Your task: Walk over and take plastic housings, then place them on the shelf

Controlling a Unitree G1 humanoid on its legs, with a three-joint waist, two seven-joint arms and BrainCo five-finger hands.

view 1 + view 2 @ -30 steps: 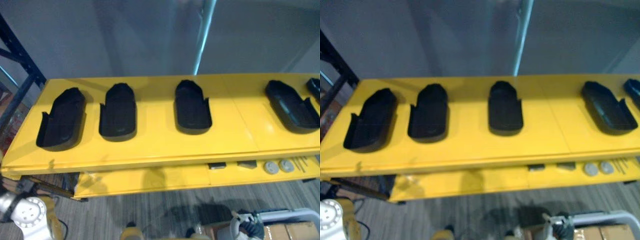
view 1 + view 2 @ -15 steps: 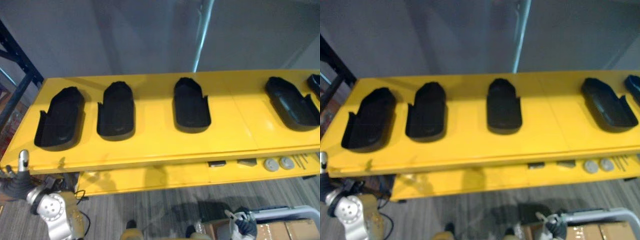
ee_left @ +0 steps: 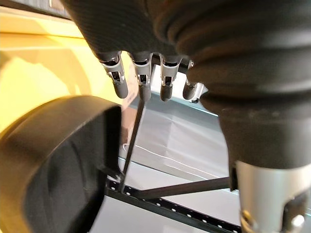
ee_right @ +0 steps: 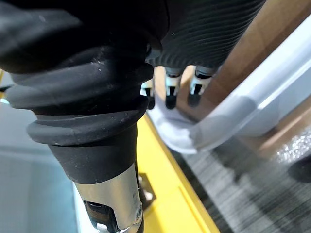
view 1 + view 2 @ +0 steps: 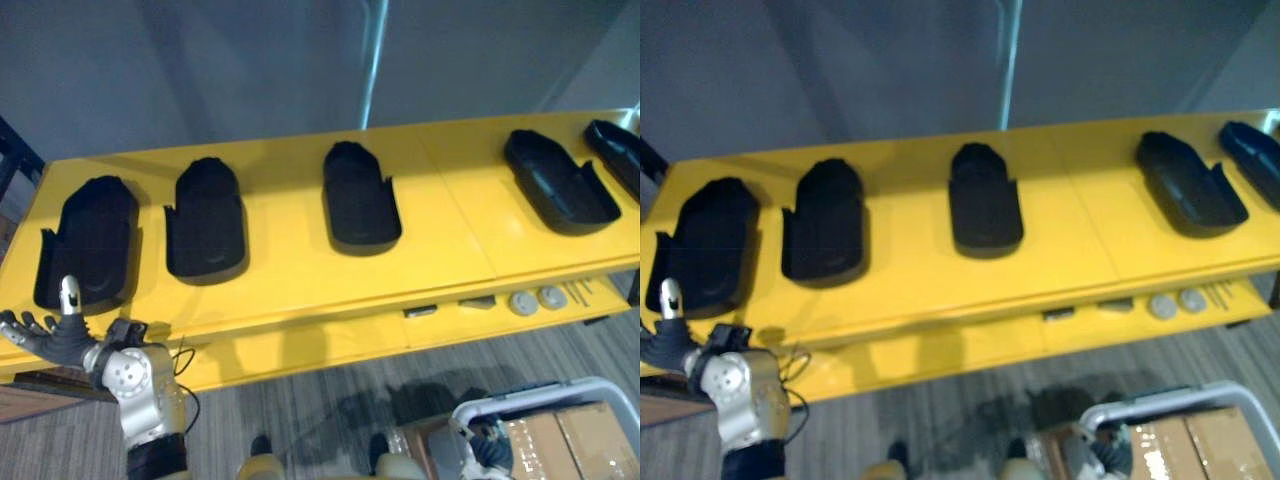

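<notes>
Several black plastic housings lie in a row on the yellow table top (image 5: pixel 280 290): the leftmost housing (image 5: pixel 85 245), a second (image 5: pixel 205 220), a middle one (image 5: pixel 360 197) and two at the far right (image 5: pixel 558 182). My left hand (image 5: pixel 55 338) is at the table's front edge, just below the leftmost housing, fingers spread and straight, holding nothing. In the left wrist view its fingers (image 3: pixel 141 80) point past that housing (image 3: pixel 53 165). My right hand (image 4: pixel 170 94) hangs low on the right with straight fingers, empty.
A lower yellow shelf (image 5: pixel 300 350) under the top carries two grey discs (image 5: pixel 535 300) and small blocks (image 5: pixel 420 311). A white-framed cart (image 5: pixel 545 400) with a cardboard box (image 5: pixel 575 435) stands at the lower right. A dark rack post (image 5: pixel 15 155) rises at the far left.
My left hand has come down to the table's front edge below the leftmost housing. The camera has shifted, so the whole table sits further left. The housings lie as before.
</notes>
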